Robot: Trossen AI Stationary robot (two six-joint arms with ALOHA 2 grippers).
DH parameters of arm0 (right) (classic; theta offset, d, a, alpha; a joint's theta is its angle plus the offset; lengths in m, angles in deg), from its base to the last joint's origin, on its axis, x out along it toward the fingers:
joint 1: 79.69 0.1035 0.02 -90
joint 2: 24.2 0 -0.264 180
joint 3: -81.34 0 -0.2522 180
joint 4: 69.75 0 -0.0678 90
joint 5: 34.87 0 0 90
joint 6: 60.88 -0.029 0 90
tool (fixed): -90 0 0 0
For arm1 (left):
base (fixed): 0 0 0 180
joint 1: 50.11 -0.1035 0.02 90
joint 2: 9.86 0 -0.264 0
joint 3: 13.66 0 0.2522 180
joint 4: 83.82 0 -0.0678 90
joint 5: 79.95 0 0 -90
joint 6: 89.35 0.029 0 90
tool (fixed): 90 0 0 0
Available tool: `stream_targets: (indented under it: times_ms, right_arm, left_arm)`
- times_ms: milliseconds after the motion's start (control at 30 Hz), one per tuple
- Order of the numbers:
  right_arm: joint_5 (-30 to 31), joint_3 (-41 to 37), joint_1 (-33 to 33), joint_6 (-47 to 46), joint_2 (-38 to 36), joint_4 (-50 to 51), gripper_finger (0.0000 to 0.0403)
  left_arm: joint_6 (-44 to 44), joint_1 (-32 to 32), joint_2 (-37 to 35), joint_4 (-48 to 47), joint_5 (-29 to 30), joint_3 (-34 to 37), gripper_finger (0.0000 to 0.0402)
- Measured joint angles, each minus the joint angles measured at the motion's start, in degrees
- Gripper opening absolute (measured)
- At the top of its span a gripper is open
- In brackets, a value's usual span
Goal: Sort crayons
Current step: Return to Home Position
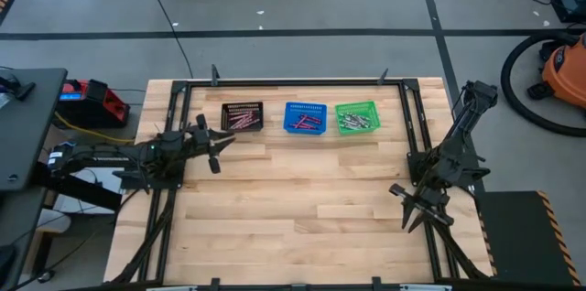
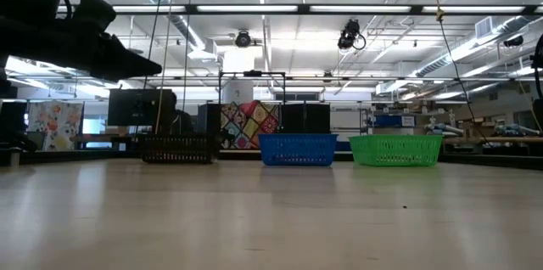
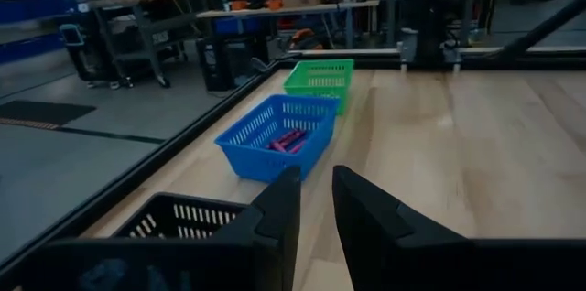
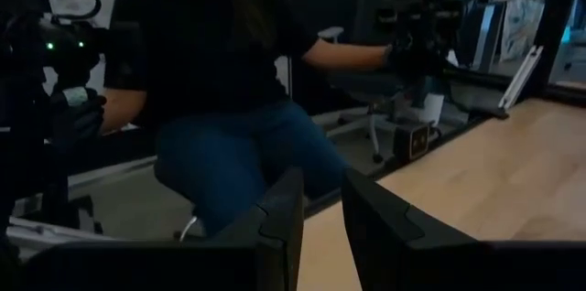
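- Sorting is looking finished: no loose crayons are showing on the bare wooden table (image 1: 302,204).
- Pink crayons (image 1: 244,120) are lying in the black mesh basket (image 1: 242,104), red crayons (image 1: 307,123) in the blue mesh basket (image 1: 304,104), and pale grey crayons (image 1: 357,123) in the green mesh basket (image 1: 357,104).
- The three baskets are standing in a row along the table's far edge.
- Left gripper (image 1: 218,149) is hovering over the table just beside the black mesh basket, on its near side. Its fingers are parted a little and gripping nothing.
- Right gripper (image 1: 407,207) is hanging by the table's right edge, well apart from the baskets. Its fingers are also parted and empty.
- Right wrist view is facing off the table toward a seated person (image 4: 220,80), who is not touching the work.
- Step in hand, as I'm judging it: homing, not a pick, since nothing is waiting to be sorted.
- Next move is calling for the left arm lifting clear and folding toward its base at the table's left side.
- That path is needing to avoid the black mesh basket's rim. No grasp is needed.
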Motion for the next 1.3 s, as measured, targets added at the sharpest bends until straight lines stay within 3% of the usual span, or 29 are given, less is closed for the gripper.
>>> stream_targets:
  times_ms: [233, 533, 1300]
  right_arm:
    - [0.03, 0.00, 0.00, -3.88, 0.04, 2.96, 0.0085]
    - [-4.66, 0.00, 0.00, 1.56, 0.04, 3.26, 0.0085]
    - [-3.02, 0.00, 0.00, -5.25, 0.04, 2.46, 0.0085]
  left_arm:
    - [-0.55, 0.05, 0.00, -0.02, 1.26, 0.02, 0.0075]
    - [-0.77, 2.65, 0.00, -2.54, -10.78, 0.04, 0.0075]
    - [-5.00, 4.13, 0.01, -9.20, -12.50, 0.09, 0.0075]
